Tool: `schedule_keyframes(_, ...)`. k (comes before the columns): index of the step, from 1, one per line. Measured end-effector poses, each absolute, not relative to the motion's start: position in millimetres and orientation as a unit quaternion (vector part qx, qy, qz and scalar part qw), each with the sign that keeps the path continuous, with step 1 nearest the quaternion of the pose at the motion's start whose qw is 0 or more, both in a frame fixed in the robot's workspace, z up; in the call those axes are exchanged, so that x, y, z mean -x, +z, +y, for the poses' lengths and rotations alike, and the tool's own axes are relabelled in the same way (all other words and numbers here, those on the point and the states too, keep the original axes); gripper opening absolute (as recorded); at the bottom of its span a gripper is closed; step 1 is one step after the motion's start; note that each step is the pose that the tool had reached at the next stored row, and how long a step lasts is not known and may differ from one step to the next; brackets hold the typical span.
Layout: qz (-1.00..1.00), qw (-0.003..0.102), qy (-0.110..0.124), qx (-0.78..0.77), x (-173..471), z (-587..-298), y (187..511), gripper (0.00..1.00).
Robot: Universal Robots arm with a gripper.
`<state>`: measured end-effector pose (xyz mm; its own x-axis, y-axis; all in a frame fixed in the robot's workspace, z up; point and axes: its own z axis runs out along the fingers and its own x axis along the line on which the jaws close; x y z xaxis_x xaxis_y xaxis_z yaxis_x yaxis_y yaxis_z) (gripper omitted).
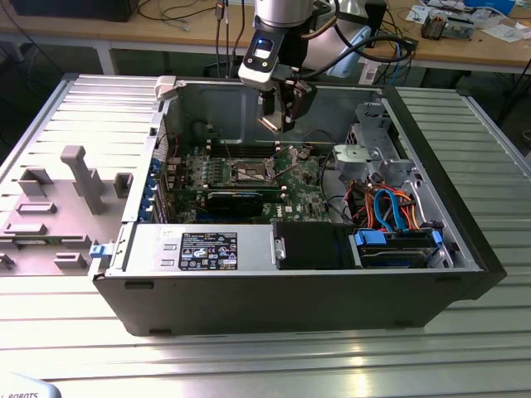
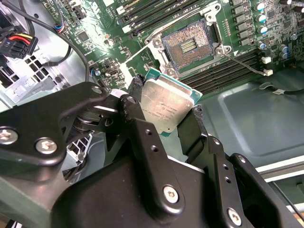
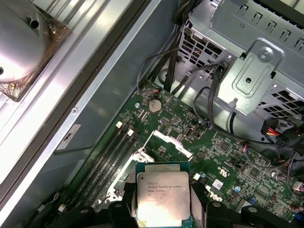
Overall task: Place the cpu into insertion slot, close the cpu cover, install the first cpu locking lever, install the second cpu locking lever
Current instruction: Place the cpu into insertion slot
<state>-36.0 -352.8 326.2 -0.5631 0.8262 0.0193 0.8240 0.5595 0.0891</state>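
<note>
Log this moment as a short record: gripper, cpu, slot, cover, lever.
gripper: gripper shut on the cpu, inside the open computer case
cpu: metal top towards both wrist cameras, held clear of the slot, not seated
insertion slot: insertion slot empty, contacts bare
cpu cover: cpu cover raised open
lever: thin rod angles away from the slot's corner

a ribbed silver metal table (image 1: pixel 274 352) carries everything. straight beneath the gripper (image 1: pixel 282 124) an open black computer case (image 1: pixel 274 303) lies on its side on the slats, open face up toward the gripper. well away from the gripper, toward the exterior view's left, a grey moulded tray (image 1: pixel 50 224) (upright blocks and pegs of the same grey stand on it) rests flat on the table, just beside the case. a white object (image 1: pixel 25 388) sits at the table's near edge, farthest from the gripper
</note>
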Motion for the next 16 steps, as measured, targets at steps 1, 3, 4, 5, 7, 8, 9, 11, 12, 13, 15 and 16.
schedule_keyframes(1,0.883,0.012,0.044,-0.468,36.0,-352.8,326.2,0.54)
schedule_keyframes(3,0.882,0.012,0.044,-0.468,36.0,-352.8,326.1,0.54)
schedule_keyframes(4,0.882,0.012,0.044,-0.469,36.1,-352.9,326.1,0.54)
schedule_keyframes(5,0.882,0.012,0.044,-0.469,36.0,-352.8,326.1,0.54)
schedule_keyframes(7,0.882,0.012,0.044,-0.469,36.0,-352.8,326.0,0.54)
schedule_keyframes(8,0.882,0.012,0.044,-0.470,36.0,-352.8,326.0,0.54)
schedule_keyframes(9,0.882,0.012,0.044,-0.470,36.1,-352.8,326.0,0.54)
schedule_keyframes(11,0.881,0.012,0.044,-0.470,36.0,-352.8,325.9,0.54)
schedule_keyframes(12,0.881,0.012,0.044,-0.471,36.1,-352.9,325.9,0.54)
schedule_keyframes(13,0.881,0.013,0.044,-0.471,36.0,-352.9,325.8,0.54)
schedule_keyframes(15,0.881,0.013,0.044,-0.472,36.0,-352.8,325.8,0.54)
schedule_keyframes(16,0.880,0.013,0.044,-0.472,36.0,-352.9,325.8,0.54)
